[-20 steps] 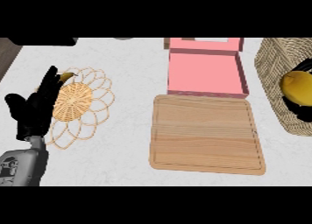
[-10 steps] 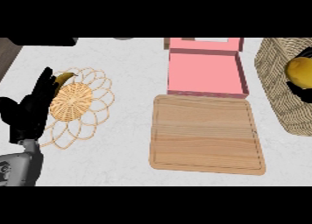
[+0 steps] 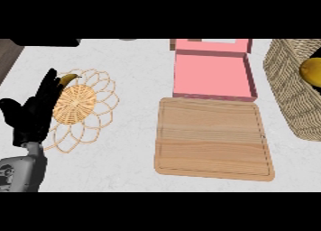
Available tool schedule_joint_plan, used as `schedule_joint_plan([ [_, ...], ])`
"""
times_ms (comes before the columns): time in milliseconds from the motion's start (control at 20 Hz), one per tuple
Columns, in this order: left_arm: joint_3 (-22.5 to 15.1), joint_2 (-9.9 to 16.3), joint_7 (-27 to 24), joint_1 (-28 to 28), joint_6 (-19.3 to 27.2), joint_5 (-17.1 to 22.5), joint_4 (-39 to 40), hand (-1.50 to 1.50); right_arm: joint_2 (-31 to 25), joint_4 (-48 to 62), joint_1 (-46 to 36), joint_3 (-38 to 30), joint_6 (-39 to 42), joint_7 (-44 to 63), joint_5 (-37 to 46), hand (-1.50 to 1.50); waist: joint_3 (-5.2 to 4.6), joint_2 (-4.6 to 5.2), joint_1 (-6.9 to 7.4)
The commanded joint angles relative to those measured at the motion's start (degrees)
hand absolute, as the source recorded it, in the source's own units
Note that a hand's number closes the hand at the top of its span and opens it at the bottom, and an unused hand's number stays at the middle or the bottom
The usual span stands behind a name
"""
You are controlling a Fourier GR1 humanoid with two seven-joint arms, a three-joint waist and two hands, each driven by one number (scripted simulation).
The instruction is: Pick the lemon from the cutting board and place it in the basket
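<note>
A: Surface? 
B: Counter (image 3: 123,171), white with faint grey speckle, fills nearly the whole view. 
A: Anything beyond it? 
B: At 10 o'clock a dark wood-grain strip (image 3: 2,58) borders the counter edge; a black shape (image 3: 47,42) at 11 o'clock, not identifiable. 
A: Light? 
B: Even, soft shadows. No walls or windows seen.

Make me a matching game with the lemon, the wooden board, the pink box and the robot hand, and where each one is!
Things:
1. lemon
2. wooden board
3. pink box
4. left robot hand

Places:
A. at the left, over the woven mat
B. in the middle of the counter, nothing on it
C. held over the basket
D. just behind the wooden board

Pairs: 1-C, 2-B, 3-D, 4-A
</note>
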Motion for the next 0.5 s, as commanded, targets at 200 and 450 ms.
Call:
schedule_joint_plan([
  [200,2.42,1.98,1.43,-5.9,-0.4,0.79,4.27,0.0,4.66,13.72,-10.6,0.98,-9.73,-6.68,11.33,1.5,-0.05,0.04,-0.2],
  [450,1.94,1.29,-0.52,-0.72,-0.9,0.61,1.18,0.0,6.39,20.56,-14.0,-0.18,-10.2,-6.8,15.57,1.5,-0.05,-0.13,-0.19],
])
